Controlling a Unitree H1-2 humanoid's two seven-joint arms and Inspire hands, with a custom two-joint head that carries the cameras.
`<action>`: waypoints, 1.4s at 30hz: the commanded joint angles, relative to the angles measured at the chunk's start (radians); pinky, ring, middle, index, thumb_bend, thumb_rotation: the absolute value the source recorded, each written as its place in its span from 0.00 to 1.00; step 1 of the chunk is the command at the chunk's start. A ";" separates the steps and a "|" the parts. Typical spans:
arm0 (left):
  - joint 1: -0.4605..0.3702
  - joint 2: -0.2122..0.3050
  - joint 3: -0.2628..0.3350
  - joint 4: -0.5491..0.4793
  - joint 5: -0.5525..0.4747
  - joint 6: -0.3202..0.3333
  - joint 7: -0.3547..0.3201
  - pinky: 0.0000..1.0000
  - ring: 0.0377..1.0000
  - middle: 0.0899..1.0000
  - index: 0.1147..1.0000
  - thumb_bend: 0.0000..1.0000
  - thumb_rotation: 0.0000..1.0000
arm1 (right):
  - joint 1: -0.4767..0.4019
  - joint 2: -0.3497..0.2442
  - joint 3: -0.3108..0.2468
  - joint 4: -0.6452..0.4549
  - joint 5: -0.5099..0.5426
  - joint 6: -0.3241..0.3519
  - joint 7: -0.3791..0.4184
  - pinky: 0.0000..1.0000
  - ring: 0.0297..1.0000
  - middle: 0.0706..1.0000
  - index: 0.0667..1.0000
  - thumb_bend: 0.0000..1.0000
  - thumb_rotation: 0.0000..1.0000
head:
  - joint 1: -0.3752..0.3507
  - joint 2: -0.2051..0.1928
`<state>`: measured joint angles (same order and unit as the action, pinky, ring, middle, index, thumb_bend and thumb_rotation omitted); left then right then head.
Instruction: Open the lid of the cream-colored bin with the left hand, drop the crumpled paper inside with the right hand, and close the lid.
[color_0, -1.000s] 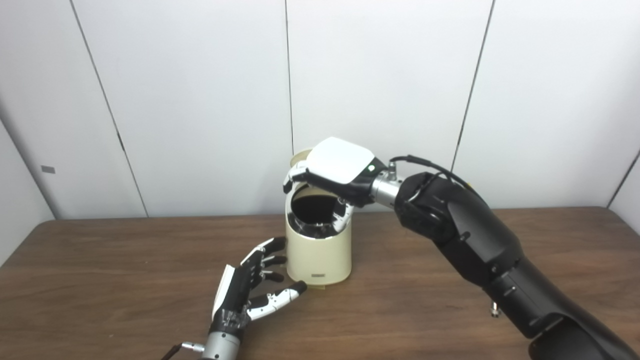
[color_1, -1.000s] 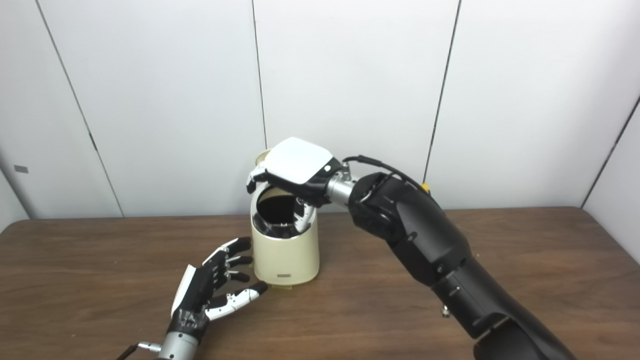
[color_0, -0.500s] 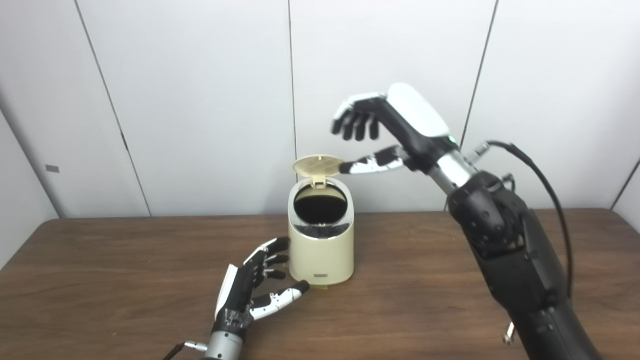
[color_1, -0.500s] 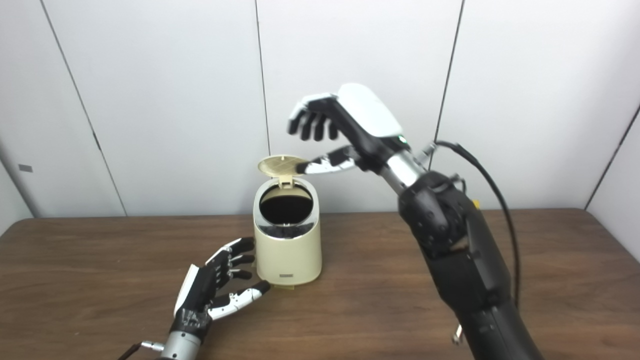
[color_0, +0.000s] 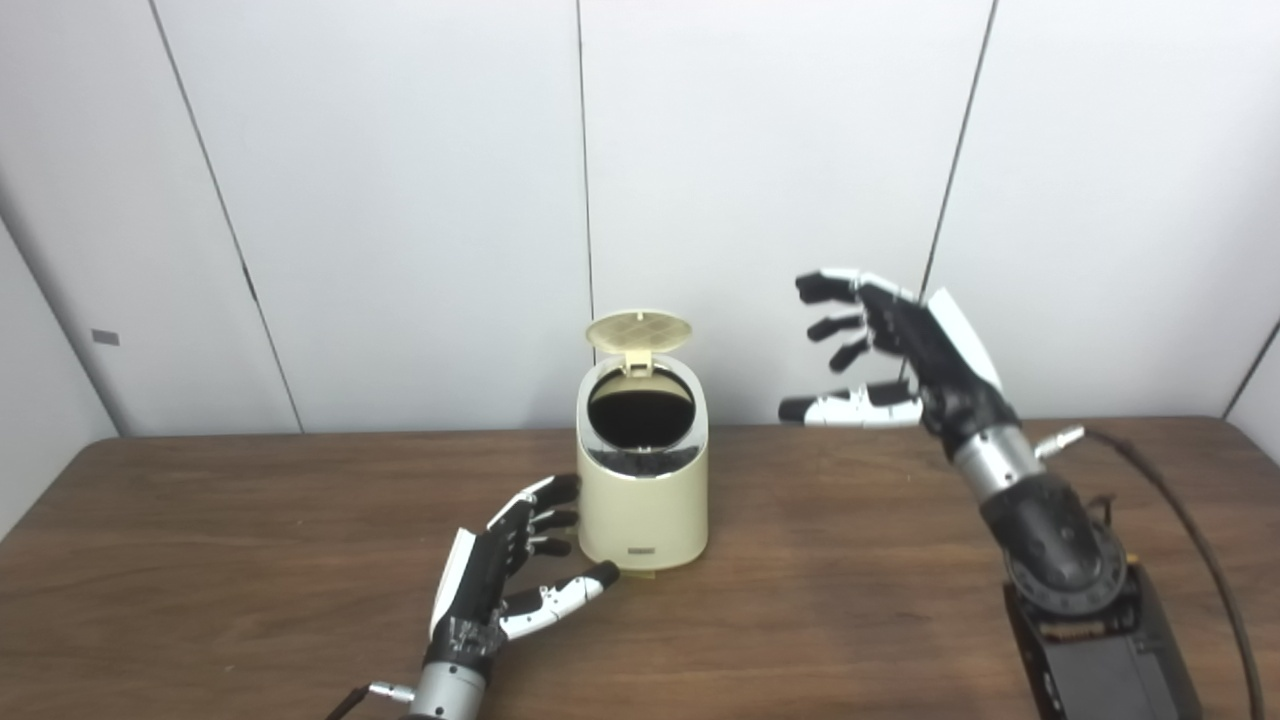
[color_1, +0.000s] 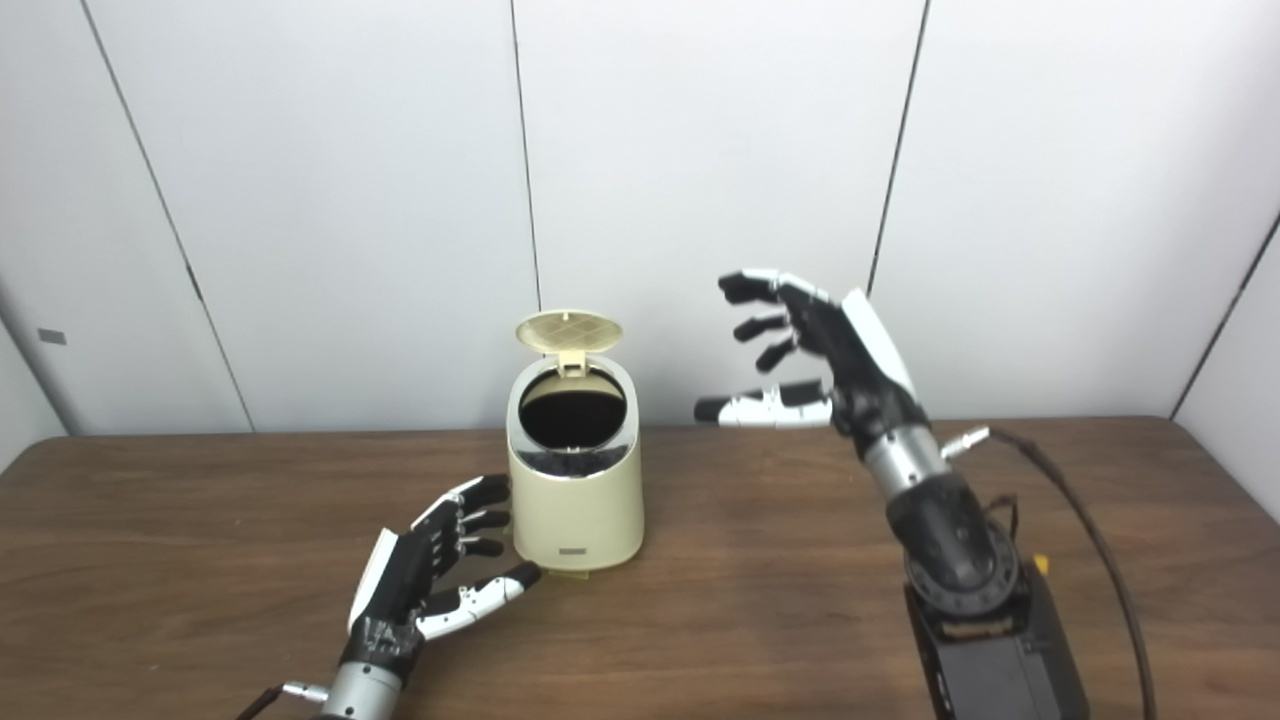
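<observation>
Cream-colored bin (color_0: 642, 480) sits mid-table, lid (color_0: 638, 331) up. My right robot hand (color_0: 890, 355) has pulled back from its mouth, fingers spread, empty; paper unseen, probably inside. Left robot hand (color_0: 500, 580) open beside bin; closing remains.

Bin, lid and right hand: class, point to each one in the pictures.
Bin (color_0: 642, 510), left eye view, front wall.
Lid (color_0: 638, 331), left eye view, ribbed underside, raised.
Right hand (color_1: 850, 365), right eye view, palm.

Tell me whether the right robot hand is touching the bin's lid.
Apart. The left eye view shows the right robot hand open in the air, with bare wall between its fingertips and the raised lid of the bin.
</observation>
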<state>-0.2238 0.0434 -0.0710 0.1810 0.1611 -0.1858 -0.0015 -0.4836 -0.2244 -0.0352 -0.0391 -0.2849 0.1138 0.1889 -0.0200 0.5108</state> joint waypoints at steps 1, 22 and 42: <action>-0.015 0.003 0.002 -0.015 0.004 -0.021 0.010 0.68 0.77 0.81 0.83 0.74 0.17 | -0.008 -0.018 -0.002 -0.013 0.025 -0.004 -0.009 0.55 0.73 0.82 0.82 0.83 0.24 | 0.001 0.000; -0.068 0.016 0.047 -0.041 0.037 -0.070 0.090 0.81 0.85 0.88 0.92 0.78 0.32 | 0.152 0.029 0.023 0.113 0.033 -0.077 -0.125 0.58 0.73 0.83 0.86 0.84 0.26 | 0.041 -0.025; -0.397 0.079 0.003 -0.035 0.086 0.050 0.010 0.81 0.95 0.97 0.99 0.88 0.29 | 0.136 0.023 0.047 0.139 0.019 -0.096 -0.138 0.57 0.72 0.82 0.85 0.89 0.29 | 0.029 -0.042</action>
<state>-0.5506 0.1106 -0.0659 0.1648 0.2383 -0.1309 0.0072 -0.3005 -0.1883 0.0132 0.1189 -0.2637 0.0470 0.0699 0.0077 0.4679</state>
